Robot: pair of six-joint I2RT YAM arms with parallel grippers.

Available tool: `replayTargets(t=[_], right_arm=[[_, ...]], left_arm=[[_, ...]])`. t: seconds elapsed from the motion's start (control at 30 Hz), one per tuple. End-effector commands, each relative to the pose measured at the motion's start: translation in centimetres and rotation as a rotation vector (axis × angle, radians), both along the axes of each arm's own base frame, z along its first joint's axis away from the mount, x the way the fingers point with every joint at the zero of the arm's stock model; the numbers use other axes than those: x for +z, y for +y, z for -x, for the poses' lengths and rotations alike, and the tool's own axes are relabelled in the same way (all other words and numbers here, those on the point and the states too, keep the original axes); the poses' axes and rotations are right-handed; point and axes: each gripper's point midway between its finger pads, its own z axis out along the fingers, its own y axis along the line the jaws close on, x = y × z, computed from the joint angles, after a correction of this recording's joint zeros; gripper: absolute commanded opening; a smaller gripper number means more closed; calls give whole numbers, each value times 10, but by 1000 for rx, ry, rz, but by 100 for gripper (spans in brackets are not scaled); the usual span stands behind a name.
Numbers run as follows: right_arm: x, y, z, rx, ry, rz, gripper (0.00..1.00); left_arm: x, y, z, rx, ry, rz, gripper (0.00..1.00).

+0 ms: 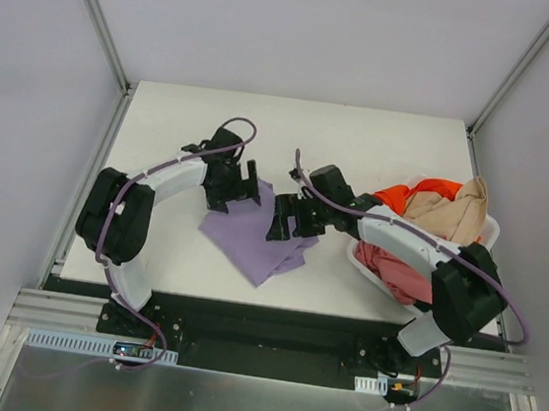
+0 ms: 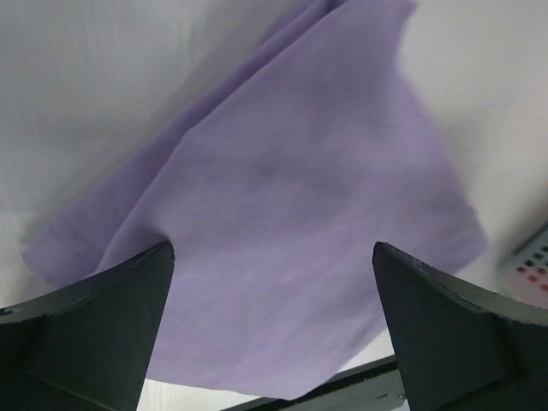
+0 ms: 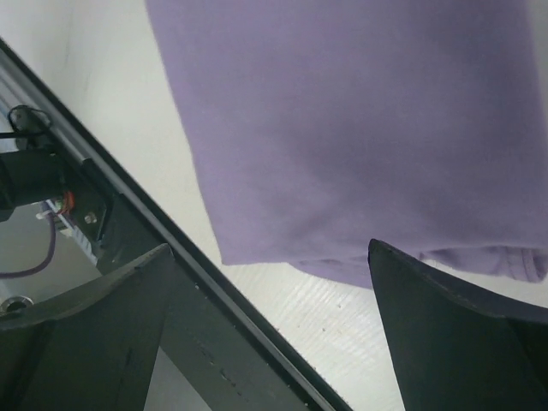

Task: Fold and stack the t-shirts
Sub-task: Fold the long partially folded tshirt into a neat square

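A lavender purple t-shirt lies folded on the white table, its corner pointing at the near edge. It fills the left wrist view and the right wrist view. My left gripper is open and empty above the shirt's far left edge. My right gripper is open and empty above the shirt's right edge. An orange-red shirt, a beige shirt and a dusty pink shirt lie heaped in a white basket at the right. No dark green shirt shows.
The basket stands at the table's right side, under my right arm. The black front rail of the table runs close below the shirt's near corner. Grey walls close in the table on the left, right and back.
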Motion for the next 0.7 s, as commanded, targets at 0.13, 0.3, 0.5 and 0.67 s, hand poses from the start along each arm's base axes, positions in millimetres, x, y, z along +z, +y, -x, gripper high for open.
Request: replayTargets(t=[0.13, 0.3, 0.5, 0.67], right_arm=[[-47, 13, -41, -54, 36, 120, 96], [-76, -2, -74, -118, 52, 243, 96], [-65, 1, -103, -109, -11, 249, 96], [-13, -9, -105, -122, -183, 265, 96]], left_arm=[[-36, 22, 63, 92, 117, 6, 99], [-36, 32, 102, 151, 122, 19, 99], [-23, 23, 125, 151, 62, 46, 99], [-5, 33, 114, 164, -42, 15, 99]])
